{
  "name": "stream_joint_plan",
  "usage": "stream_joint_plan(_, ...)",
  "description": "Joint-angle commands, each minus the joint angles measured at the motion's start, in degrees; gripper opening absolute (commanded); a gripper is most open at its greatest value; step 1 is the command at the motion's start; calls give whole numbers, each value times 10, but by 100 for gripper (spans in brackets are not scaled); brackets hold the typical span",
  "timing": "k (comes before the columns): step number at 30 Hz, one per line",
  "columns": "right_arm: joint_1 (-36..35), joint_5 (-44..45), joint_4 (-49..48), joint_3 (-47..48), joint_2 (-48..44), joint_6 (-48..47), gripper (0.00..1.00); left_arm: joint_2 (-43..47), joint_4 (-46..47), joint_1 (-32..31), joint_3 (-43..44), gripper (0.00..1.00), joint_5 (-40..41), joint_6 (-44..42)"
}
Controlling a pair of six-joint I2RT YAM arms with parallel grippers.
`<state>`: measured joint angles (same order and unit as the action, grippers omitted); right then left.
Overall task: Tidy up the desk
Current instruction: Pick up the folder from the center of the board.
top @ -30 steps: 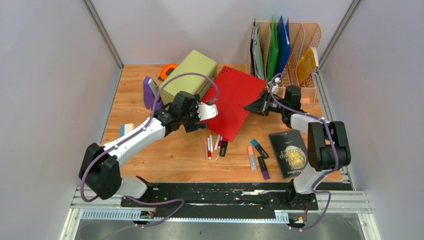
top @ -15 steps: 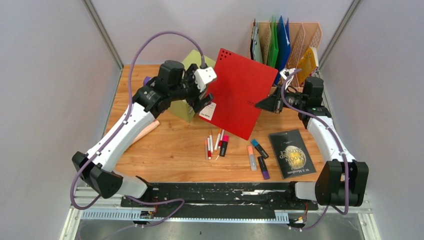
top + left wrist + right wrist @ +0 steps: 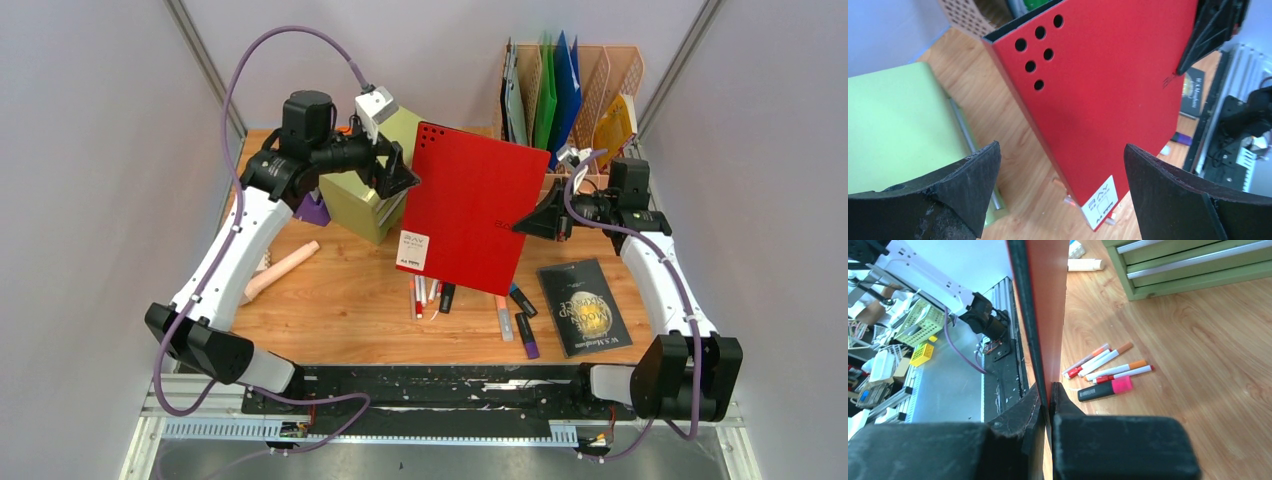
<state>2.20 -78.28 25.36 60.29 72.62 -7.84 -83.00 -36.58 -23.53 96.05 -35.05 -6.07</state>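
Right gripper (image 3: 528,222) clamped shut on the right edge of red folder (image 3: 465,205); the wrist view shows both fingers (image 3: 1068,405) pinching the thin board edge-on. Left gripper (image 3: 400,175) spread wide, nothing between its jaws, just beside the folder's top left corner; contact cannot be told.

Change over the last second: folder was lying low and tilted near the green drawer chest (image 3: 365,205), now lifted and standing nearly upright, punched-hole corner up, white label at its lower left. Left arm has risen from the desk middle toward the back. Right arm has unfolded and stretched out.

Desk (image 3: 340,310) lies flat under both arms. Its top is wider than deep, with its long axis left to right; the plank grain runs left to right, and the rail (image 3: 440,385) runs along the near edge. Markers (image 3: 425,295) and a dark book (image 3: 585,305) sit near the front.
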Motion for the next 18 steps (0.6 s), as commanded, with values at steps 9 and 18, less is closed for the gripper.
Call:
stream_joint_plan(9,1,-119,9,4,-20,-51,0,-43,79,22,21,100,-132,89)
stream_joint_plan(18,-5,-107,11,-8,-15,-59,0,-94,143,29,50,91,-284,181)
